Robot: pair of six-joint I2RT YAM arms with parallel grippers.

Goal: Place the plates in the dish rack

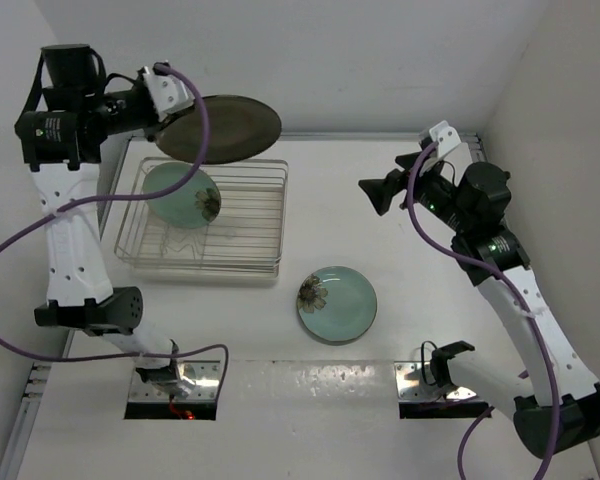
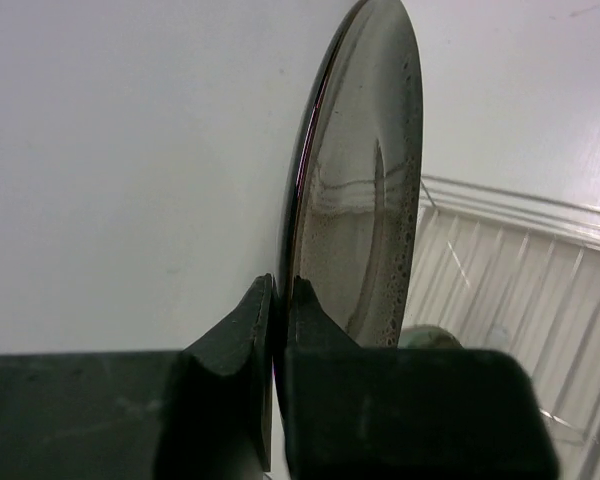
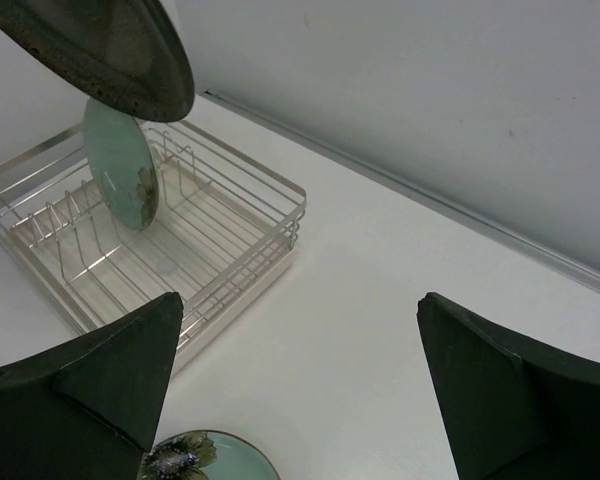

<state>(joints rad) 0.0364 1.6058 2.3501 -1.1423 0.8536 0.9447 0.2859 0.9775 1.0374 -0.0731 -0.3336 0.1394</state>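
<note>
**Brown plate aloft over rack, one mint plate racked, one on table**

Top view. Left gripper clamped on the rim of the dark brown plate, held in the air above the far edge of the dish rack. Racked mint plate stands tilted among the dividers at the rack's left end, flower mark low on its right side. Loose mint plate lies flat on the table, just off the rack's near right corner, apart from it. Right gripper hangs above the table to the right, holding nothing.

Left wrist. Fingers pinch the brown plate's edge between them; plate seen edge-on, glossy, rack wires below right.

Right wrist. Jaws spread wide, nothing between them. Rack beyond, racked mint plate upright, brown plate above it. Rim of the loose mint plate at bottom edge.
</note>
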